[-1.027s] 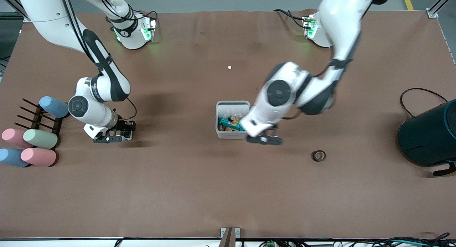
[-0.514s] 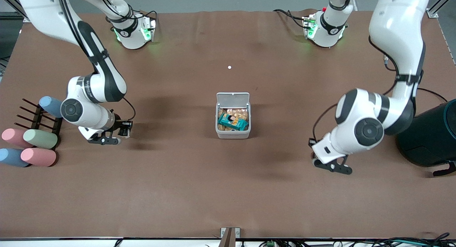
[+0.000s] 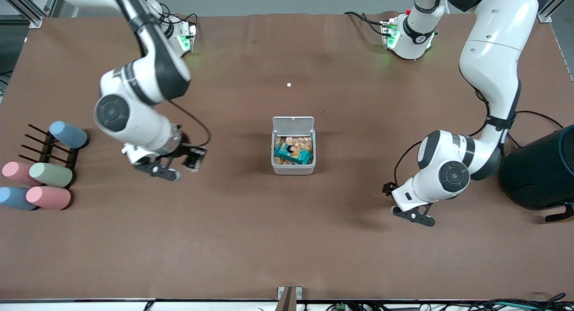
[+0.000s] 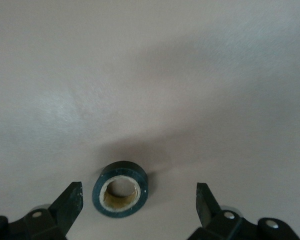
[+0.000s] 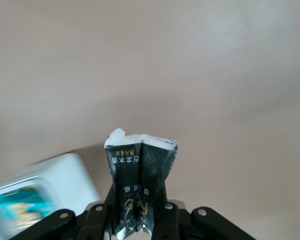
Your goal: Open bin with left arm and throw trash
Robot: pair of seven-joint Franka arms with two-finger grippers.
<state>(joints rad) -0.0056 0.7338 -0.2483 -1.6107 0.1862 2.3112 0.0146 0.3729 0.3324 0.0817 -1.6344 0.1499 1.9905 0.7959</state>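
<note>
The light-grey bin [image 3: 293, 169] stands mid-table with its white lid [image 3: 293, 123] raised; a teal packet and other wrappers lie inside. My left gripper [image 3: 415, 216] is low over the table toward the left arm's end. In the left wrist view it [image 4: 138, 200] is open, with the black tape roll [image 4: 121, 189] lying flat between its fingers, near one of them. The arm hides the roll in the front view. My right gripper [image 3: 163, 172] is up in the air between the rack and the bin, shut on the dark printed wrapper [image 5: 140, 172]. The bin's corner [image 5: 65, 175] shows in the right wrist view. No white curved scrap shows.
A large dark teal drum [image 3: 538, 170] with a cable lies at the left arm's end. Several pastel cylinders [image 3: 49, 174] and a black rack [image 3: 42, 145] sit at the right arm's end. A small white speck [image 3: 288, 84] lies between the bin and the bases.
My left arm swung from the bin to the tape roll and lowered over it. My right gripper rose and moved toward the bin. The lid stays open.
</note>
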